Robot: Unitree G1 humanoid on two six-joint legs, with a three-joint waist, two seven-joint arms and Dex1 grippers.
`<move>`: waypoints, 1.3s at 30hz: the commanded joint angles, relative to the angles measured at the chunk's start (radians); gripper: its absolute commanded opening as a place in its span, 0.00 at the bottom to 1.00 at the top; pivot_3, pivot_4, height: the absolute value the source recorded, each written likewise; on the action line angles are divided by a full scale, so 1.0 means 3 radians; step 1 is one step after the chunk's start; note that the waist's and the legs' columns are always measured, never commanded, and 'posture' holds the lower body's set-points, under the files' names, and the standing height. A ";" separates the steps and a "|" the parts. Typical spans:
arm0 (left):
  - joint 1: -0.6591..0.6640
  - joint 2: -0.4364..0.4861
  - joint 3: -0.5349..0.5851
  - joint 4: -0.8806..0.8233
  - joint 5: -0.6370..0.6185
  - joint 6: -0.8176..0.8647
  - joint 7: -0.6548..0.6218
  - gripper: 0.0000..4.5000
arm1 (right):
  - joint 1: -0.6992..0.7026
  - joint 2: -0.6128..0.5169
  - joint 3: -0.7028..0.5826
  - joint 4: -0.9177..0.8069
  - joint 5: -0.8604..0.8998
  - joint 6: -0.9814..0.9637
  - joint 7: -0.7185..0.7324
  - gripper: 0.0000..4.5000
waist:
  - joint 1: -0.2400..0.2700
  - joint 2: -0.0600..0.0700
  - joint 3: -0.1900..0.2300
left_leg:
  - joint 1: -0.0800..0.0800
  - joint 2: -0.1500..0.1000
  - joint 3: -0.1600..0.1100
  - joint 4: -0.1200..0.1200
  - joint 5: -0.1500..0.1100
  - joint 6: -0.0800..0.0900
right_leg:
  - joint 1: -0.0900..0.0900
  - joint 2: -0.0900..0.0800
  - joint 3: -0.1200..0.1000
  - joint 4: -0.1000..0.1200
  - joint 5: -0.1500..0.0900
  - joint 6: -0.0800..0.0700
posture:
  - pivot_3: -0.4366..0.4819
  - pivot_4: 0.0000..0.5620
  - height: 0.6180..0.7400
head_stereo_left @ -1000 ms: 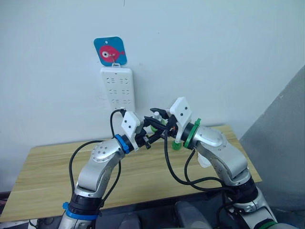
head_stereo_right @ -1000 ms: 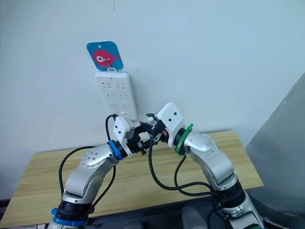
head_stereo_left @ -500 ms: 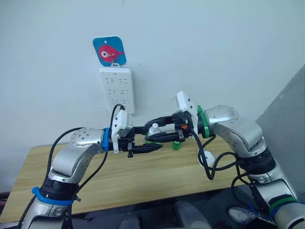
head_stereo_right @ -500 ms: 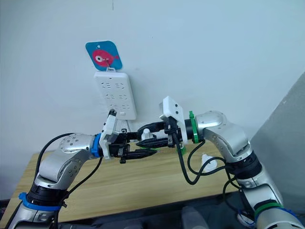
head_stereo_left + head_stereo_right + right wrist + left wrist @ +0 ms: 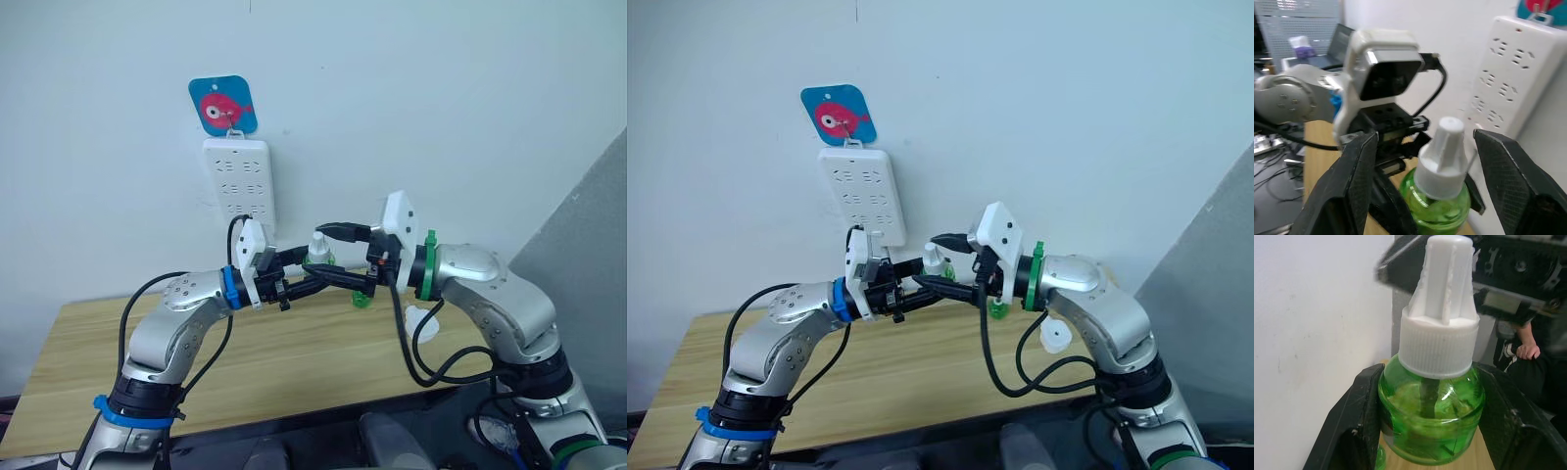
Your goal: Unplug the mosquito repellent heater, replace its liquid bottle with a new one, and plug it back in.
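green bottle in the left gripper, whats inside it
Through the clear glass of the green bottle, clamped by the left gripper, a dark wick runs down from the white cap into green liquid. The cap hides the wick's top; the bottle's base is in frame.

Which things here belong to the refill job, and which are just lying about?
Job: green liquid bottle in left gripper; right gripper open around its cap; second green bottle; white heater; power strip.
Lying about: fish hanger; wooden table.
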 commanded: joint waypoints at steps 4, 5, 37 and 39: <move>-0.0020 -0.0009 0.0020 -0.0147 0.0011 -0.0082 -0.0030 0.51 | -0.0122 0.0235 -0.0037 0.0128 -0.0169 -0.0089 -0.0285 0.72 | 0.0006 0.0000 0.0000 | -0.0002 0.0000 0.0000 0.0000 0.0000 0.0000 | 0.0000 0.0000 0.0000 -0.0001 0.0000 0.0000 | 0.30 0.12 0.90; -0.0015 -0.0010 0.0016 -0.0151 0.0020 -0.0092 -0.0032 0.51 | -0.0127 0.0216 -0.0046 0.0149 -0.0171 -0.0075 -0.0269 0.72 | 0.0008 0.0000 0.0000 | -0.0002 -0.0001 -0.0001 0.0000 0.0000 0.0000 | 0.0000 -0.0001 0.0000 -0.0002 0.0000 0.0000 | 0.30 0.12 0.90; 0.0012 -0.0062 -0.0009 -0.0066 0.0137 -0.0233 -0.0063 0.51 | -0.0352 0.0150 0.0002 0.0094 0.0071 0.0209 -0.0197 0.72 | 0.0010 0.0000 0.0000 | -0.0003 0.0000 -0.0001 0.0000 0.0000 0.0000 | 0.0000 0.0000 -0.0001 -0.0004 0.0000 0.0000 | 0.30 0.10 0.90; 0.0018 -0.0065 -0.0015 -0.0074 0.0141 -0.0236 -0.0064 0.51 | -0.0375 0.0172 0.0019 0.0127 0.0045 0.0202 -0.0222 0.72 | 0.0007 0.0000 0.0000 | -0.0003 0.0000 -0.0001 -0.0001 0.0000 0.0000 | 0.0000 0.0000 -0.0001 -0.0004 0.0000 0.0000 | 0.30 0.10 0.90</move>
